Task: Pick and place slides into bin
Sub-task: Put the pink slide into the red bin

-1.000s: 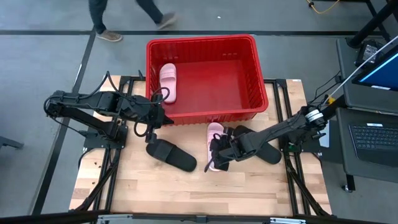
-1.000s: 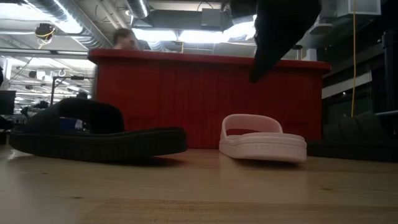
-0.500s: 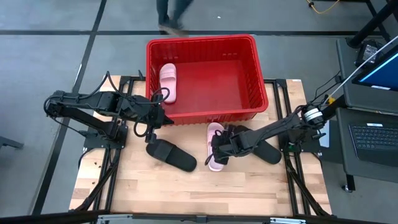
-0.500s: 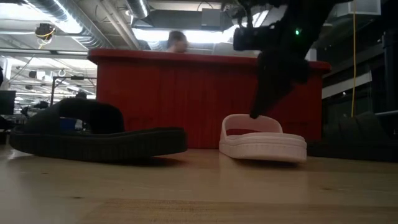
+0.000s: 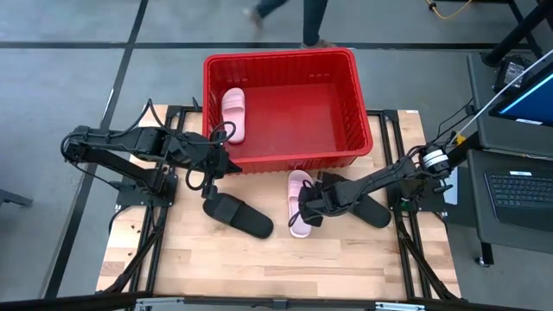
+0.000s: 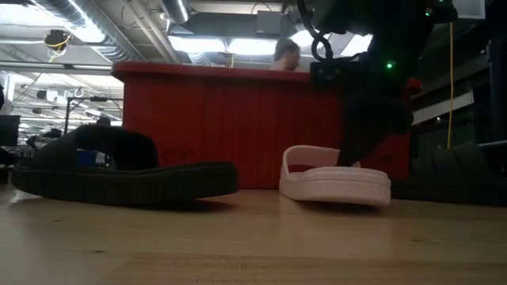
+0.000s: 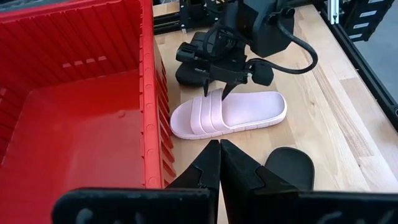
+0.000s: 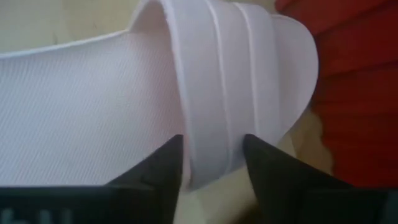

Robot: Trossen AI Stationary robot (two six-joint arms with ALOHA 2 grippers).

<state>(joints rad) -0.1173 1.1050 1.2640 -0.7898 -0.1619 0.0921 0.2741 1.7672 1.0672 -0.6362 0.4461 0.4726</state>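
- My right claw (image 7: 214,84) straddles the pink slide's (image 5: 299,191) strap, fingers spread, just beside the bin (image 5: 363,130).
- Black slides (image 5: 238,216) flank it on the counter (image 5: 259,268).
- Left claw (image 7: 219,149) pinched, empty, near the bin.

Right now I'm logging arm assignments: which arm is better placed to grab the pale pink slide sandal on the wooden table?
Right. The right gripper is open, straddling the pale pink slide sandal's strap; the left gripper is shut by the red plastic bin.

My right gripper (image 5: 304,204) low at table centre, fingers (image 8: 155,171) parted, arm reaching left. My left gripper (image 7: 219,163) closed, parked at left, arm folded.
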